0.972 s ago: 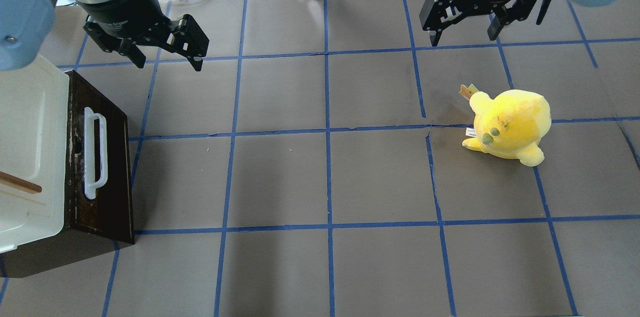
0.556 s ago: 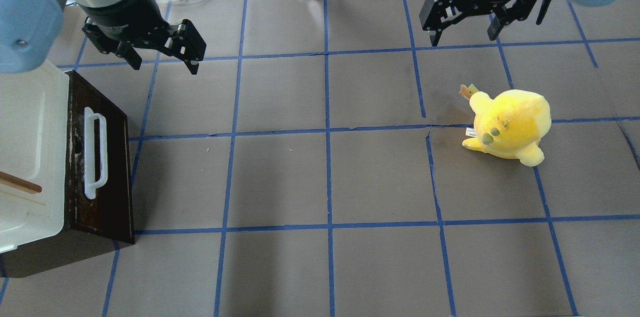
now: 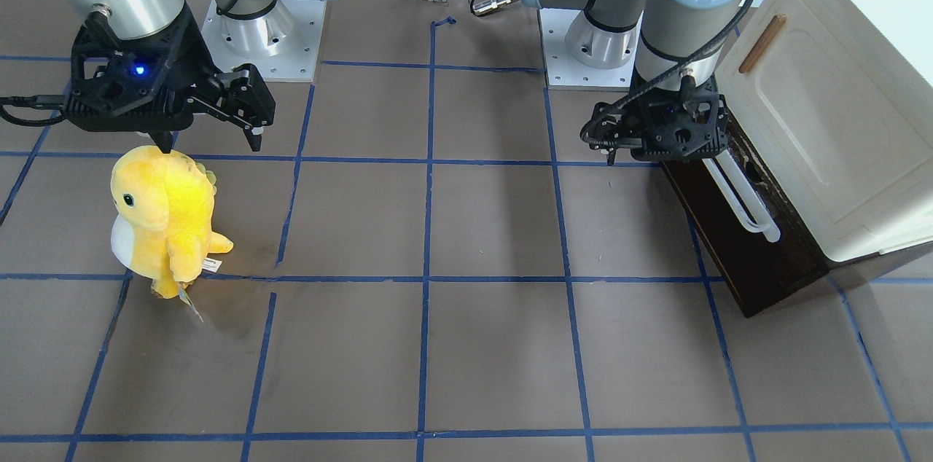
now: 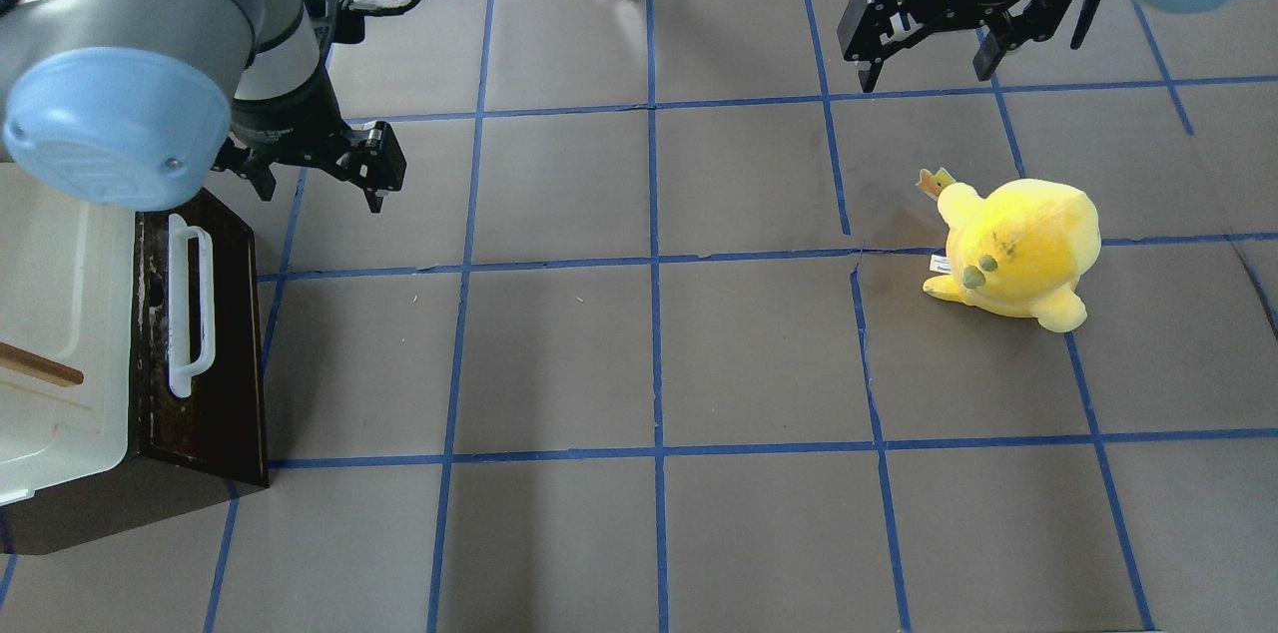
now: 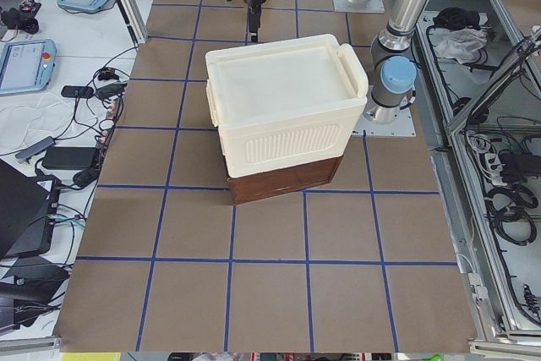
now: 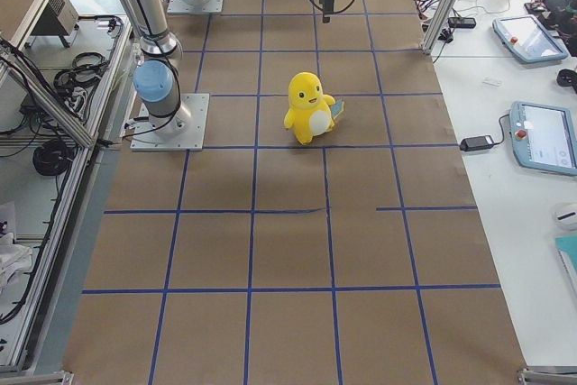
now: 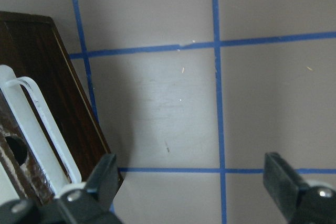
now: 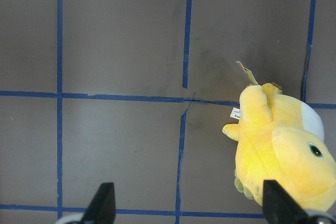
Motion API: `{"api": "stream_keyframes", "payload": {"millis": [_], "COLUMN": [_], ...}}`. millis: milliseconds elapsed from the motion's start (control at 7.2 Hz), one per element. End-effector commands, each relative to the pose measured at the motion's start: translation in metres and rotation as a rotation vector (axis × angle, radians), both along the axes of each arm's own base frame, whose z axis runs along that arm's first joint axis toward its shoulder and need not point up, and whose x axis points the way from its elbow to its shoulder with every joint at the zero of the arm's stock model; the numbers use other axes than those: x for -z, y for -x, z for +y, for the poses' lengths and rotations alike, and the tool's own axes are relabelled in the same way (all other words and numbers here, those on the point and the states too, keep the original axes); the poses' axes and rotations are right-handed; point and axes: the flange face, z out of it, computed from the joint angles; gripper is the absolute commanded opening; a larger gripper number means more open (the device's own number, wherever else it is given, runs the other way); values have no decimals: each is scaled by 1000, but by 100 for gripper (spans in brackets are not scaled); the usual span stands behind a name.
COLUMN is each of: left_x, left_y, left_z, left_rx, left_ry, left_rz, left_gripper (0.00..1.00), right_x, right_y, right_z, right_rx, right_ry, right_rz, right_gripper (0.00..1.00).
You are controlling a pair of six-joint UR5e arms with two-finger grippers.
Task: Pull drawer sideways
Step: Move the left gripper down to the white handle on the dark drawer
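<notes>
The drawer has a dark brown front with a long white bar handle. It sits under the cream cabinet at the table's left, and its sides and floor do not show. My left gripper is open and empty, just beyond the handle's far end and not touching it. In the left wrist view one finger is beside the handle and the drawer front. The front-facing view shows the left gripper above the handle. My right gripper is open and empty at the far right.
A yellow plush toy stands on the right half of the table, near my right gripper, and also shows in the right wrist view. The cream cabinet has a small brown handle. Blue tape lines grid the brown table.
My left arm has moved down, bringing its open gripper close to the far end of the drawer handle. The right arm and the plush have not moved.
</notes>
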Motion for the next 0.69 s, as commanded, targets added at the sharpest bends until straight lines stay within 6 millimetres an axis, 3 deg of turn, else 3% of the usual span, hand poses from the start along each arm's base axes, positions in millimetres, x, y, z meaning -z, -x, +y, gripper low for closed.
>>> {"api": "stream_keyframes", "payload": {"millis": [0, 139, 417, 556], "left_x": [69, 87, 107, 111], "left_y": [-15, -23, -24, -29], "left_z": [2, 6, 0, -3], "left_rx": [-11, -32, -90, -102], "left_ry": [-30, -56, -69, -59], "left_rz": [-155, -248, -281, -388], "left_gripper": [100, 100, 100, 100], "right_x": [0, 0, 0, 0], "right_y": [0, 0, 0, 0], "right_z": [0, 0, 0, 0], "right_rx": [0, 0, 0, -1], "right_ry": [0, 0, 0, 0], "right_rz": [0, 0, 0, 0], "right_gripper": [100, 100, 100, 100]}}
